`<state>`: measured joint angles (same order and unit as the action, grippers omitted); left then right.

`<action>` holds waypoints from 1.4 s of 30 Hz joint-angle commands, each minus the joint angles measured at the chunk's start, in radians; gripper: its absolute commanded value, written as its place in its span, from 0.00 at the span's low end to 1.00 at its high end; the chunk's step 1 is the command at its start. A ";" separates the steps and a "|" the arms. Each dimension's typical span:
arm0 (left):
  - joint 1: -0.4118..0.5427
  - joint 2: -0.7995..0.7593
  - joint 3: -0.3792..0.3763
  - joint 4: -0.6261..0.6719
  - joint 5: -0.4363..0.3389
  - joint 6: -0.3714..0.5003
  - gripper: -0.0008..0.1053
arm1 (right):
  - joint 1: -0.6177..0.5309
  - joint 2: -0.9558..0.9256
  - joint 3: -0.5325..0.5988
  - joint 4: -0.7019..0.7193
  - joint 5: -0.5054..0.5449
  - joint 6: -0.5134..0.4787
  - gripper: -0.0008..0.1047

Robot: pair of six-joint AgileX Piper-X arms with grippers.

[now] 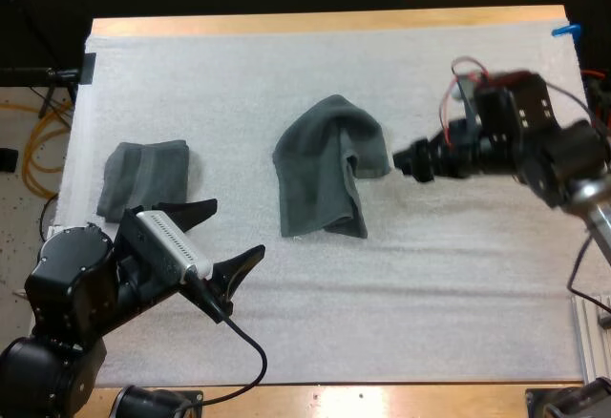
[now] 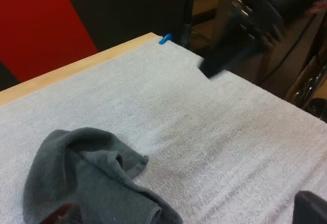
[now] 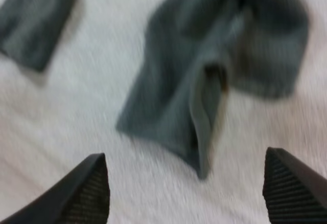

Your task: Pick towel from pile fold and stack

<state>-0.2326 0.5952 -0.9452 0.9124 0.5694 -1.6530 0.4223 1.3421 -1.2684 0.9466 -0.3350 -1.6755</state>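
At the left of the white mat point(image 1: 430, 284) we see a folded towel point(image 1: 143, 181), lying flat close to the mat's left edge. Just to the near side of it, a little to the right, hangs our left tool point(image 1: 218, 240). Its two black fingers are spread wide with nothing between them, and one fingertip is just beside the folded towel's near right corner.

A strip of bare mat separates that towel from the crumpled towel point(image 1: 325, 179), which lies in the middle of the mat. It is bunched at its far end, with a loose fold running toward the near side. Nothing lies between our left tool and it.

Our right tool point(image 1: 403, 162) is just beside the crumpled towel's right edge and points left at it. In the right wrist view its fingers point(image 3: 94, 188) stand wide apart and clear of the cloth, with the towel just beyond them.

Broad bare mat lies open on the near side of the crumpled towel and again on the far side, up to the counter point(image 1: 315, 23) and its wooden rim. At the right, the right arm takes up the room toward the mat's edge.
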 commanded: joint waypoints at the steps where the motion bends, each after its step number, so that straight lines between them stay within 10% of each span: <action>1: -0.003 -0.001 -0.006 -0.006 0.010 -0.011 0.74 | 0.001 -0.031 0.039 0.007 0.002 -0.012 0.59; 20: -0.003 -0.001 -0.006 0.002 0.010 -0.056 0.74 | 0.001 -0.129 0.465 -0.254 -0.007 -0.004 0.59; 31: -0.003 -0.001 -0.006 0.002 0.010 -0.056 0.74 | 0.001 0.049 0.492 -0.386 -0.105 0.010 0.59; 42: -0.003 -0.001 -0.006 0.002 0.010 -0.056 0.74 | 0.031 0.193 0.492 -0.504 -0.244 0.021 0.37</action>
<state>-0.2326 0.5952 -0.9452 0.9168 0.5694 -1.6972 0.4481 1.5362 -0.7734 0.4572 -0.5571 -1.6531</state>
